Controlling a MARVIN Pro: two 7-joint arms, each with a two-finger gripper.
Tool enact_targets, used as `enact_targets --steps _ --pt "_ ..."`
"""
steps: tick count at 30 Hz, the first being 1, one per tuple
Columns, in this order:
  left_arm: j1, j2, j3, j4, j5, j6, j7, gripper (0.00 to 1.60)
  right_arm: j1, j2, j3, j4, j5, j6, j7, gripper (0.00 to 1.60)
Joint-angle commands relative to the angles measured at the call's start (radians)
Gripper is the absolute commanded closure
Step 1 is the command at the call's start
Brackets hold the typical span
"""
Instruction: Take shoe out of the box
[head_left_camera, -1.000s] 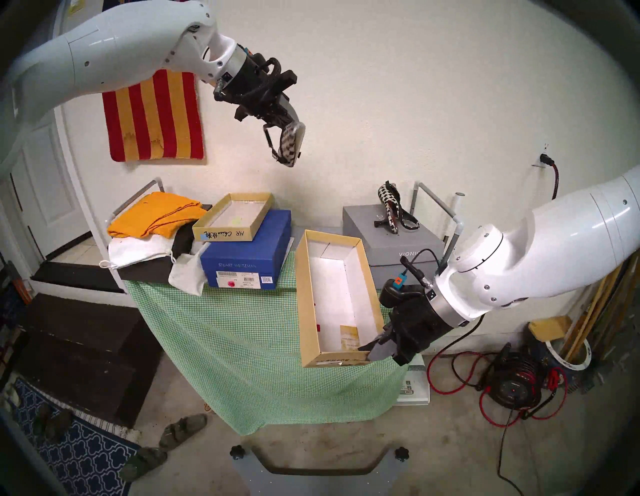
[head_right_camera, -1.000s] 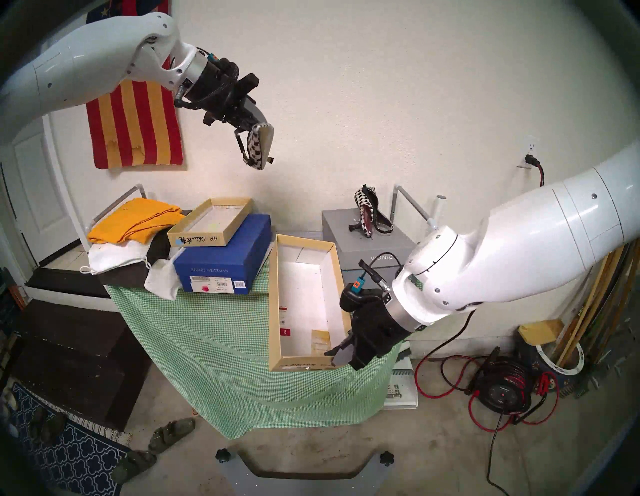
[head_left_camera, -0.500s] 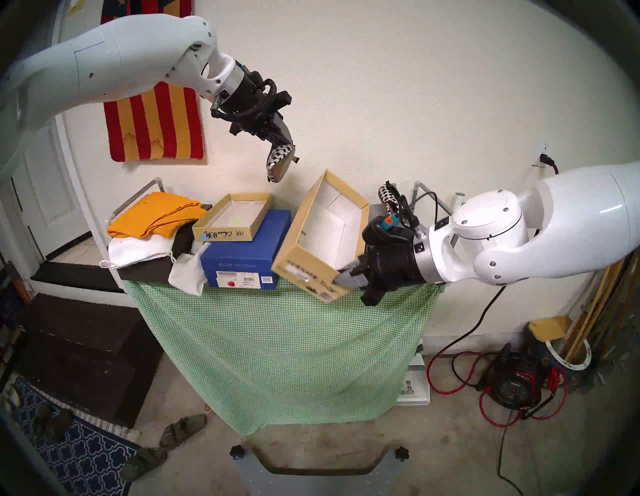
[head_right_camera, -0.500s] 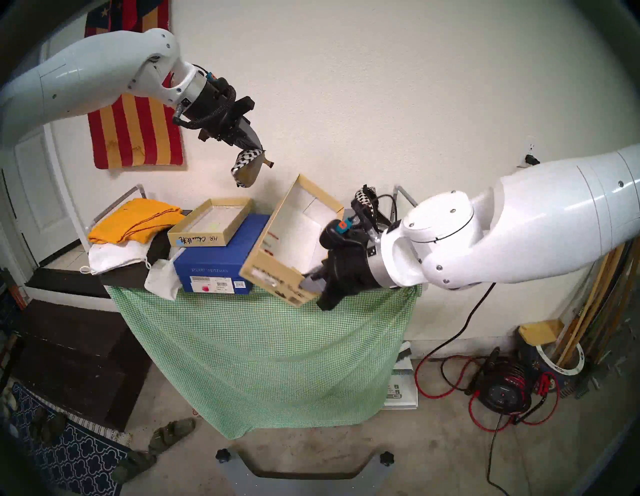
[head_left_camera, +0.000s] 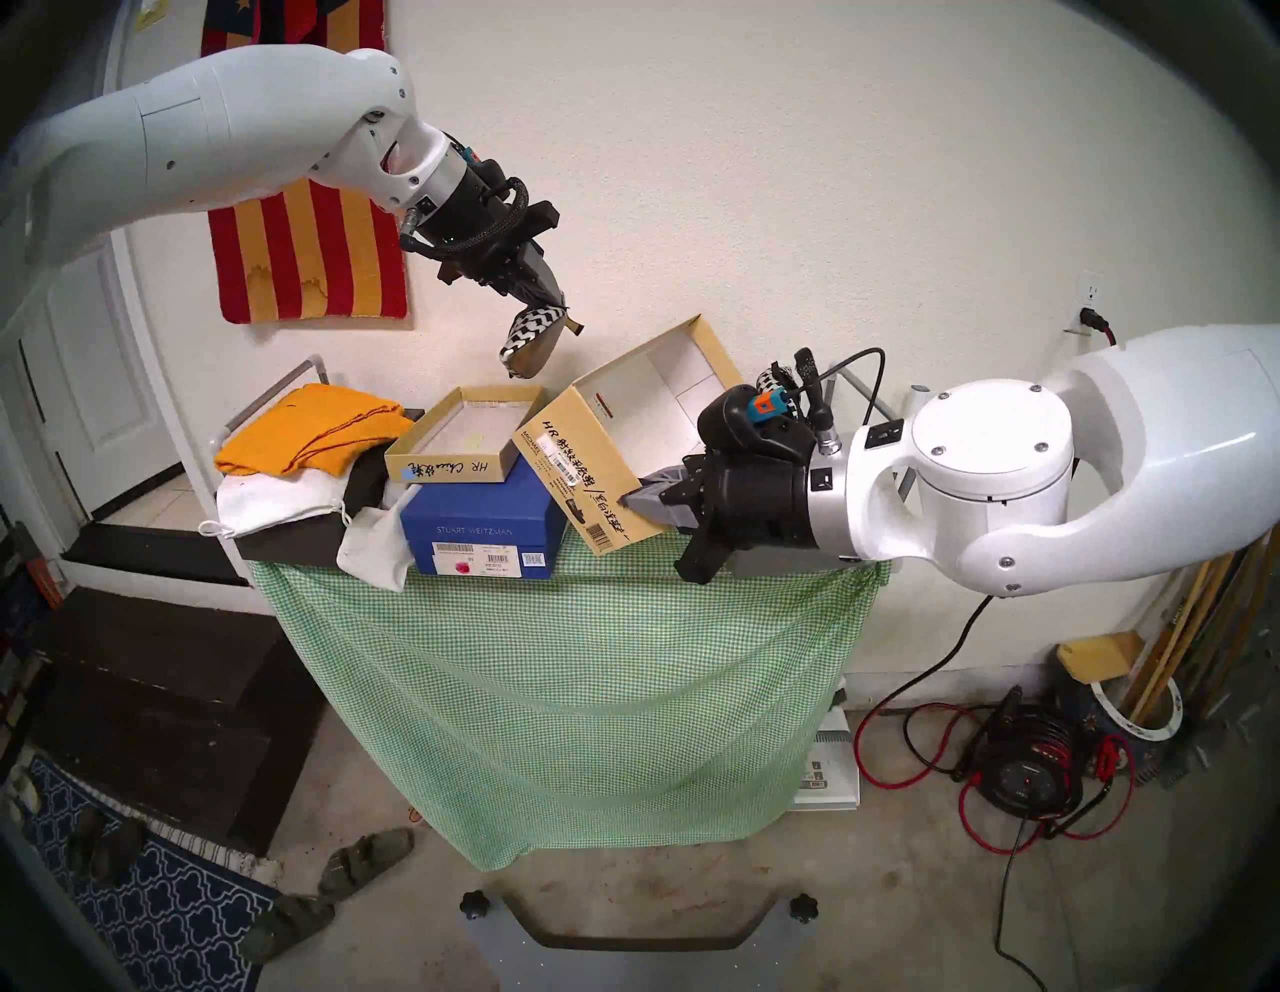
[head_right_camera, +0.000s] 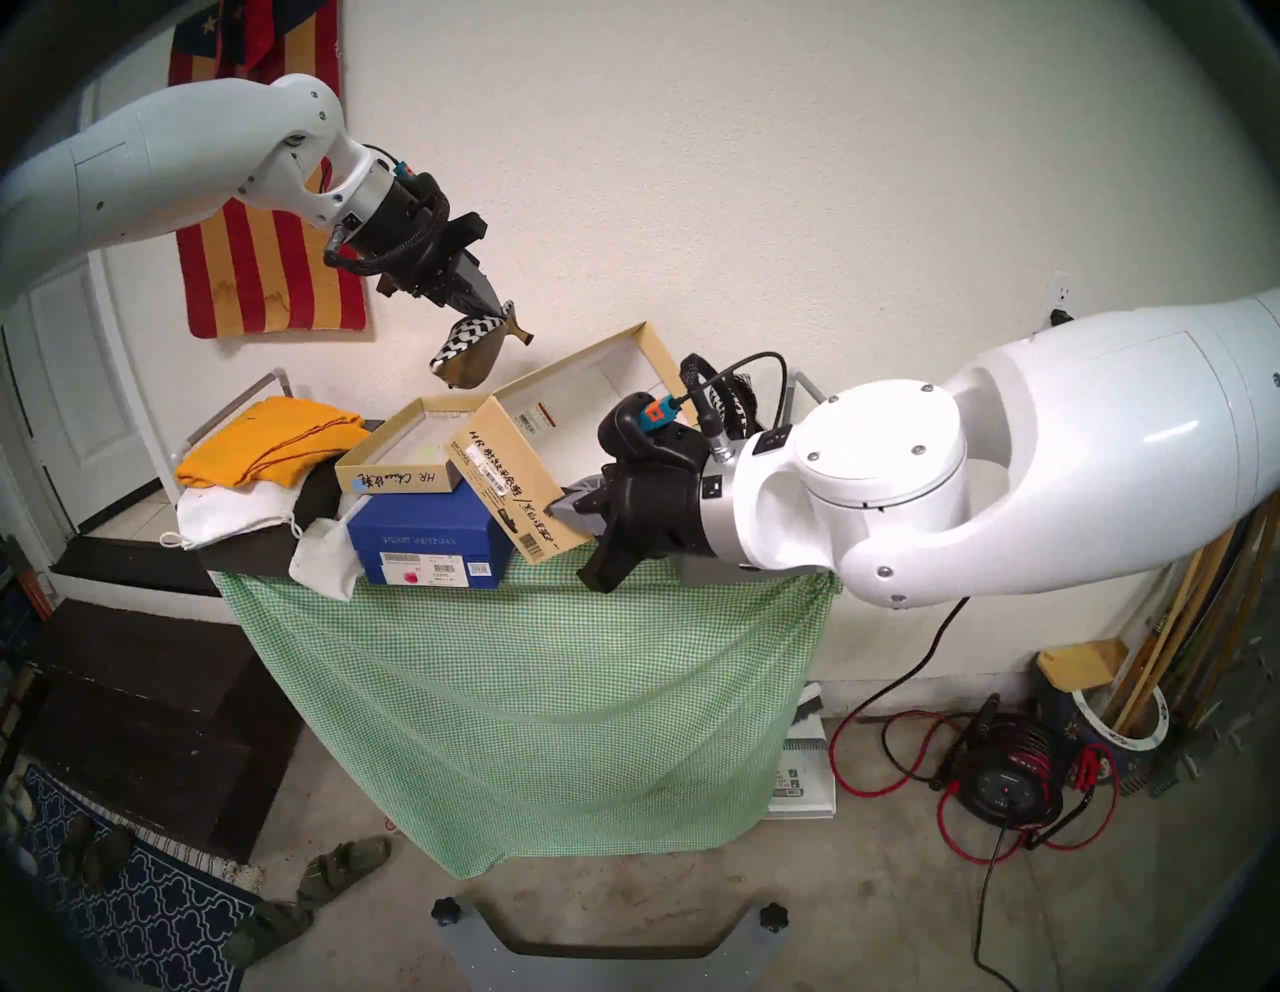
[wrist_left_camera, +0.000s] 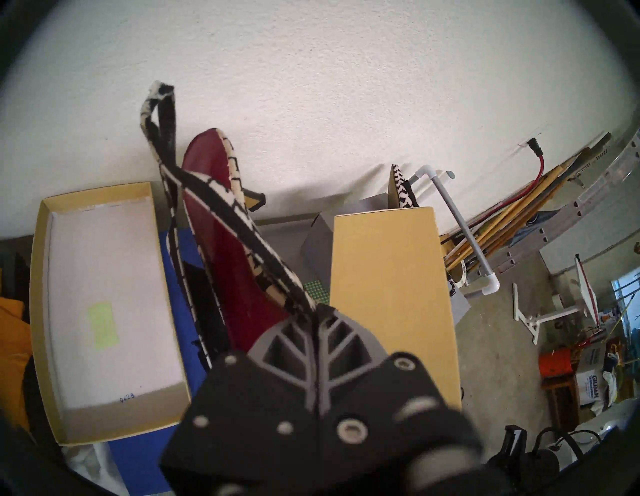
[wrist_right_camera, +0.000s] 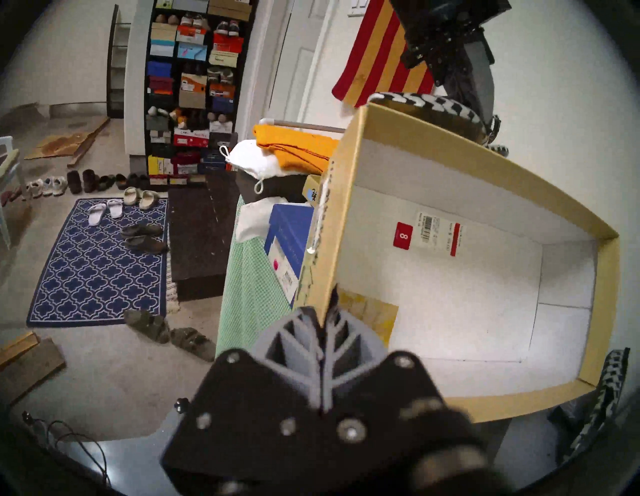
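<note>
The left gripper (head_left_camera: 547, 305), clamped on the shoe (head_left_camera: 530, 339), hangs at eleven o'clock of the box (head_left_camera: 609, 443), which the right gripper (head_left_camera: 641, 495) pinches, apparently empty. Next: set the shoe down.

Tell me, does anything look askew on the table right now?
Yes: the box is off the table, tilted steeply, pinched by one wall in the right gripper. It is empty; the left gripper dangles a shoe by its strap.
</note>
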Motion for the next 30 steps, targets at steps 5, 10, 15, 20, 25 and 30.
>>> enact_targets --steps 5,10,15,20,25,30 --pt "-0.028 -0.022 0.065 0.028 0.020 0.001 -0.061 1.60 0.054 -0.146 0.054 0.144 -0.069 0.113 0.050 1.60" --pt "-0.029 -0.022 0.104 0.031 0.032 0.001 -0.088 1.60 0.061 -0.195 0.077 0.201 -0.081 0.186 0.146 1.60" --pt "-0.034 -0.028 0.151 0.031 0.052 0.001 -0.130 1.60 0.058 -0.229 0.066 0.222 -0.064 0.259 0.270 1.60" --pt "-0.039 -0.050 0.215 0.049 0.084 0.001 -0.173 1.60 0.059 -0.221 0.058 0.226 -0.057 0.294 0.322 1.60" --pt "-0.031 -0.075 0.280 0.077 0.109 0.001 -0.220 1.60 0.074 -0.177 0.027 0.224 -0.052 0.306 0.408 1.60" --pt "0.015 -0.108 0.324 0.143 0.133 0.001 -0.277 1.60 0.085 -0.154 -0.003 0.207 -0.056 0.312 0.452 1.60"
